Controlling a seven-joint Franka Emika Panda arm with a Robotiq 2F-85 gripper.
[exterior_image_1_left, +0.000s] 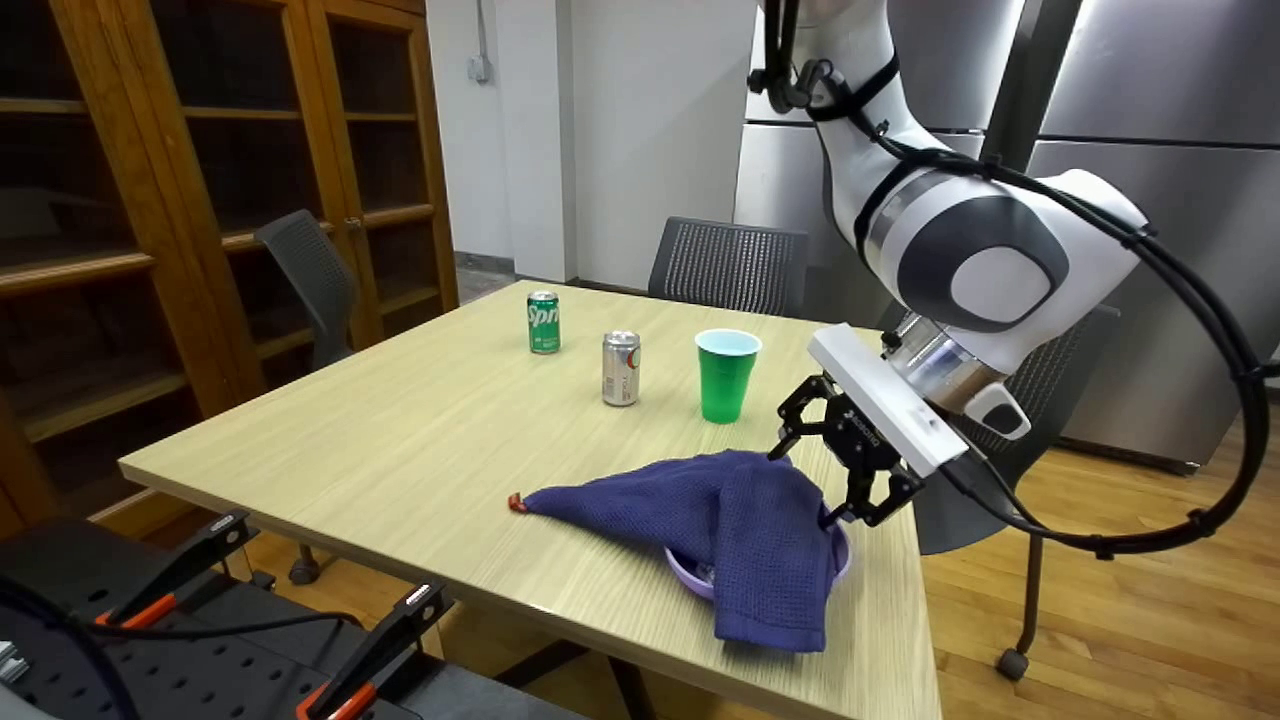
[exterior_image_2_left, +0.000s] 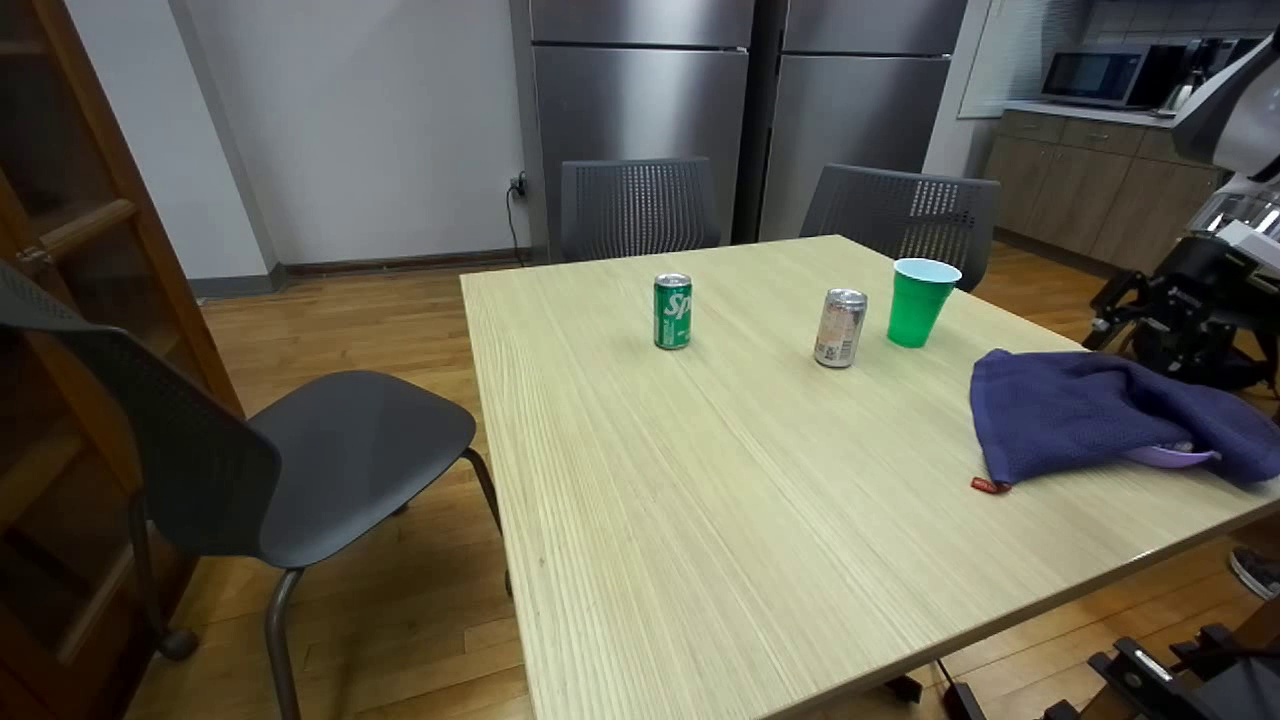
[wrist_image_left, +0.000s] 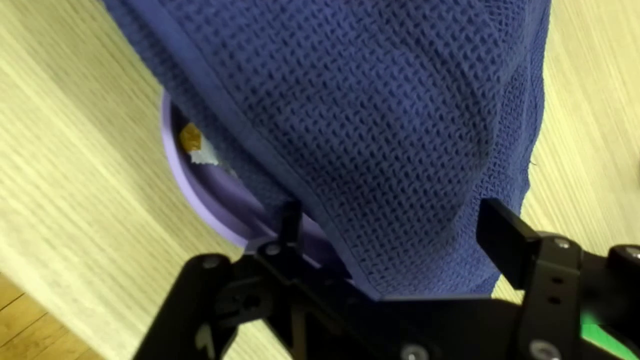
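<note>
A dark blue woven towel (exterior_image_1_left: 770, 560) lies draped across a purple bowl (exterior_image_1_left: 690, 582), with one end trailing over the table. In the wrist view part of the bowl's rim (wrist_image_left: 182, 175) shows at the left, and a yellow and silvery wrapped thing (wrist_image_left: 191, 137) peeks out inside; the towel hides the rest. My gripper (exterior_image_1_left: 802, 488) stands open at the bowl's edge, tilted, its fingers spread to either side of the towel (wrist_image_left: 375, 150). One dark finger (wrist_image_left: 291, 225) is over the bowl's inside near the towel's hem. Whether either finger touches the cloth, I cannot tell.
A green cup (exterior_image_1_left: 725, 380) stands behind the towel, near the gripper. Farther off are a silver can (exterior_image_1_left: 620, 370) and a green Sprite can (exterior_image_1_left: 543, 325). A small red piece (exterior_image_2_left: 990, 485) lies at the towel's corner. Chairs (exterior_image_2_left: 640, 210) surround the table (exterior_image_2_left: 700, 520).
</note>
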